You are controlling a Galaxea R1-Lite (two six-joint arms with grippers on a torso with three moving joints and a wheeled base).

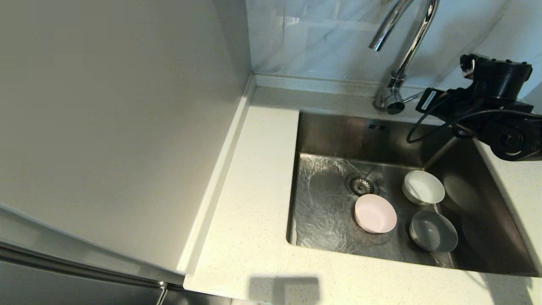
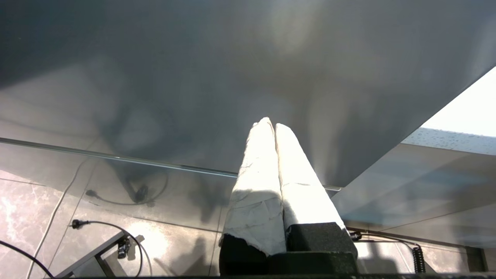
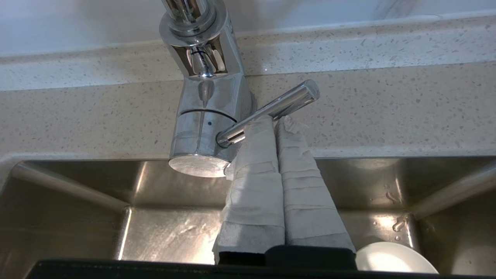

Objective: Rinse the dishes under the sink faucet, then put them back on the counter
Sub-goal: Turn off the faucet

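Observation:
Three small bowls sit in the steel sink (image 1: 338,135): a pale pink bowl (image 1: 375,214) near the drain strainer (image 1: 361,183), a white bowl (image 1: 423,187) behind it to the right, and a grey-white bowl (image 1: 433,231) at the front right. Water ripples over the sink floor on the left. The chrome faucet (image 1: 402,51) rises at the back. My right gripper (image 3: 276,121) is shut, its taped tips right under the faucet's thin side lever (image 3: 271,110). The white bowl's rim (image 3: 393,259) shows below it. My left gripper (image 2: 270,124) is shut and out of the head view.
The off-white speckled counter (image 1: 254,186) surrounds the sink, with a raised rim (image 1: 305,82) at the back. A tall grey panel (image 1: 114,118) fills the left side. The left wrist view shows that grey panel (image 2: 232,69) and a tiled floor with cables (image 2: 97,224).

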